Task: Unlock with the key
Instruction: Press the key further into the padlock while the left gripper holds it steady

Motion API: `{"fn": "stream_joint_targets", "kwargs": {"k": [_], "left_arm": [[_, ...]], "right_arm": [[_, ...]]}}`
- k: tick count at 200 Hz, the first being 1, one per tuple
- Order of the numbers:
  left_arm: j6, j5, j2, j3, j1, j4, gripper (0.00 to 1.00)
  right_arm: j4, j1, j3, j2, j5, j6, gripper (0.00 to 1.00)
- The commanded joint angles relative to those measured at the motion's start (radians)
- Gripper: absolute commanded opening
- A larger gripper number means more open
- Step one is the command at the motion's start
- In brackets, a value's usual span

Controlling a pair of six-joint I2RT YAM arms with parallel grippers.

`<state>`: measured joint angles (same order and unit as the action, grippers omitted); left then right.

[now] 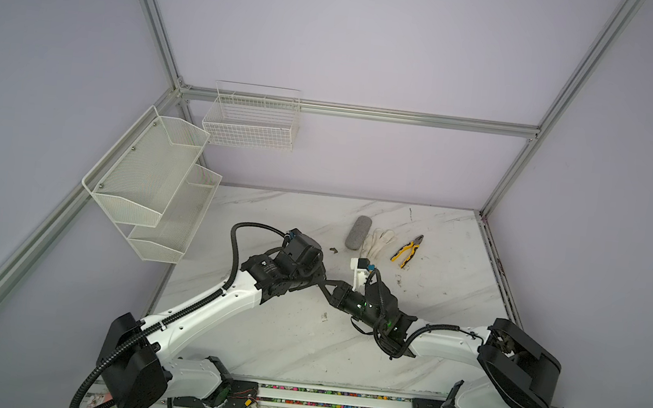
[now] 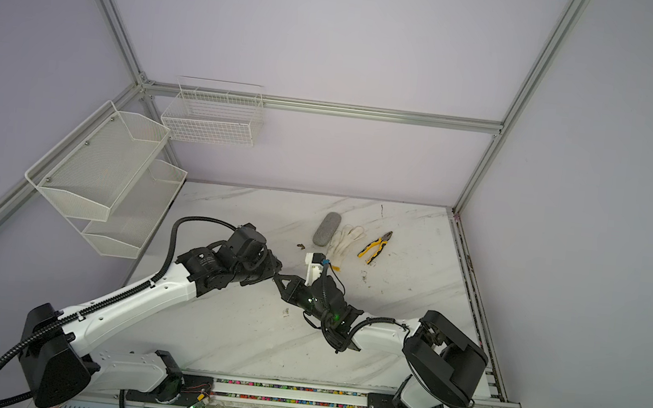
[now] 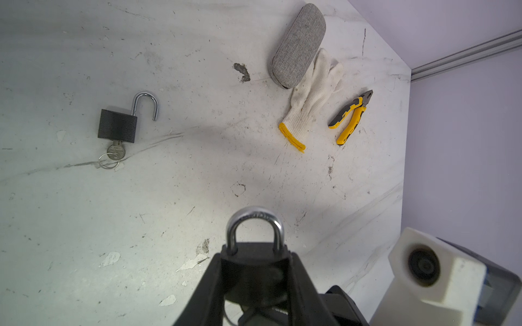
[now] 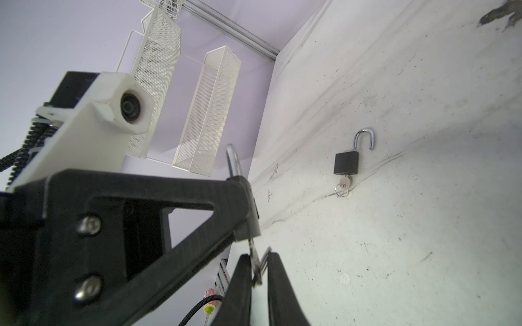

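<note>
Your left gripper [image 3: 254, 265] is clamped on the black padlock [image 3: 255, 254], shackle closed, held off the table [image 3: 197, 169] around the middle. The gripper hides the lock's lower body. Your right gripper [image 4: 258, 257] is at the keyhole end with the key [image 4: 255, 264] between its fingers [image 4: 240, 282]. The key is edge-on and its tip is hidden, so I can't tell if it's pinched. A second padlock [image 3: 117, 127], shackle open and key in, lies flat just left of the held one. The left arm [image 1: 200, 303] covers it in both top views.
</note>
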<state>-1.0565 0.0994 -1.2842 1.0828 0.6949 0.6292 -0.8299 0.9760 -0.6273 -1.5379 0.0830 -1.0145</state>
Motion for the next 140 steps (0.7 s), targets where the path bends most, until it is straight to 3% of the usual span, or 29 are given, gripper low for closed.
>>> {"fn": "stream_joint_targets", "kwargs": {"k": [1, 96, 140], "left_arm": [[-0.008, -0.032, 0.034, 0.007, 0.002, -0.048, 0.00], [-0.016, -0.047, 0.050, 0.000, -0.002, -0.066, 0.00], [-0.054, -0.084, 0.101, -0.061, -0.003, -0.128, 0.00]], "right_arm": [[-0.036, 0.003, -0.023, -0.017, -0.016, 0.009, 0.13], [-0.055, 0.003, -0.034, -0.003, 0.014, 0.062, 0.00], [-0.189, 0.003, -0.019, -0.025, 0.086, -0.041, 0.00]]}}
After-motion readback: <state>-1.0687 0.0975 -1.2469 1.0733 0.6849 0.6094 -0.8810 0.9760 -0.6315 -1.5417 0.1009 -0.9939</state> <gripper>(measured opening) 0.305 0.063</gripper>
